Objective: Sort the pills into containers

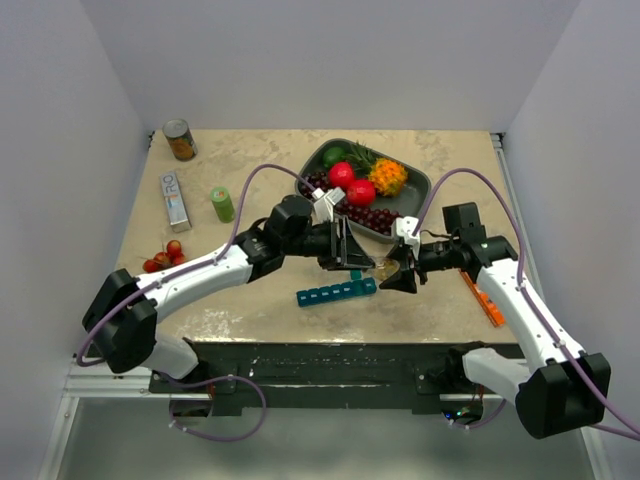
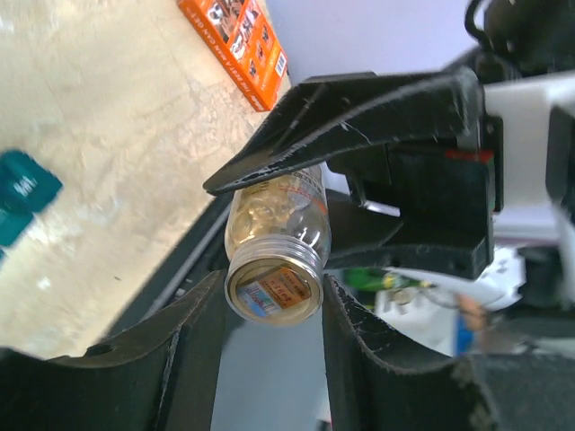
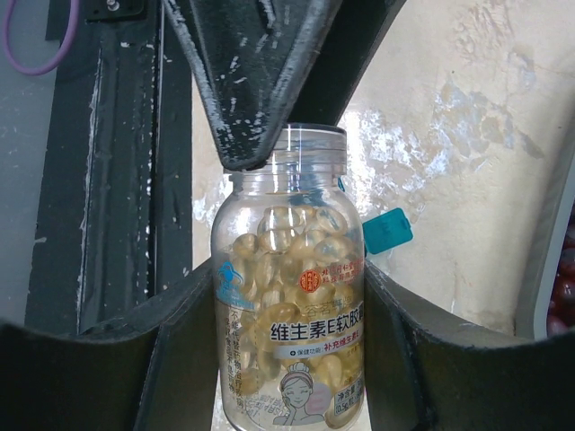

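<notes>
nearest the arm bases: teal organiser strip (image 1: 337, 293) lies flat on the table (image 1: 260, 310), close to the near edge, can't tell which lids are up

risks as I see them: the bottle (image 3: 292, 350) is held roughly sideways between the two arms, off the table as far as I can see. if the cap lets go in that pose, the pills (image 3: 274, 260) likely spill onto the table or over the near edge, not into a compartment. both arms also clamp one small rigid thing, so any mismatch in motion could wrench it out of a grip. cap could just slip under the pads too

hands: right gripper (image 3: 287, 283) is clamped round the bottle body, label facing its camera. left gripper (image 2: 272, 301) is pinched tight on the cap end (image 2: 273, 287), a finger each side of the rim. pills are all inside the bottle, between the two hands, just beside the organiser's right end

further back: fruit tray (image 1: 422, 180), just behind the hands and bottle
</notes>
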Controlling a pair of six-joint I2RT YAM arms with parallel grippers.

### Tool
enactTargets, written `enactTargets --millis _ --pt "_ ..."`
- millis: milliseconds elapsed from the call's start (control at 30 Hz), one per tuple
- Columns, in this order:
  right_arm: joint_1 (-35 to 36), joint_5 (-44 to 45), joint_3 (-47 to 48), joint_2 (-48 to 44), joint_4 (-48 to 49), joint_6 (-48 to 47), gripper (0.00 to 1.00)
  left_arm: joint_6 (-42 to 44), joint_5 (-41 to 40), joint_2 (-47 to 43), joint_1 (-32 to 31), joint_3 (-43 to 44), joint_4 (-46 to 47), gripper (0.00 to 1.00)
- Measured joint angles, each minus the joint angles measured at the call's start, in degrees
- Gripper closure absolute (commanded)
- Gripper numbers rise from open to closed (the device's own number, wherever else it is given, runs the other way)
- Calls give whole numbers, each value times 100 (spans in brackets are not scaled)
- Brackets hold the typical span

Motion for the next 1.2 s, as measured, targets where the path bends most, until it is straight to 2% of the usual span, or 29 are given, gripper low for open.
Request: enactTargets --millis 33,67,167,300,433,533,767,867,967,1067,1200 --pt "2 4 2 -17 11 17 92 -273 -35 0 4 20 -76 78" --pt "0 7 0 -33 11 28 92 -479 -57 0 4 46 -144 56" --pt "0 7 0 -63 20 55 92 -837 -74 0 7 68 -203 16" --pt "15 -24 -4 -68 48 57 92 -1001 260 -4 52 39 367 1" --pt "48 -33 -11 -79 76 59 92 -852 730 -114 280 -323 1062 1" --pt "46 -31 -11 -79 79 59 92 -179 1012 -389 437 -435 1016 1" --pt "48 -28 -11 -79 79 57 92 2605 1097 -931 507 -348 -577 1" --pt "46 -31 -11 -79 79 48 92 3539 1025 -1128 507 -496 -826 1" --pt "46 -37 -11 -79 63 9 92 4411 992 -1668 507 -1056 -409 1" --pt "46 -46 -11 -76 9 -59 91 5283 1040 -2214 492 -1670 426 1" --pt "46 -61 -11 -74 -50 -151 91 6081 1202 -2055 442 -1827 1478 1"
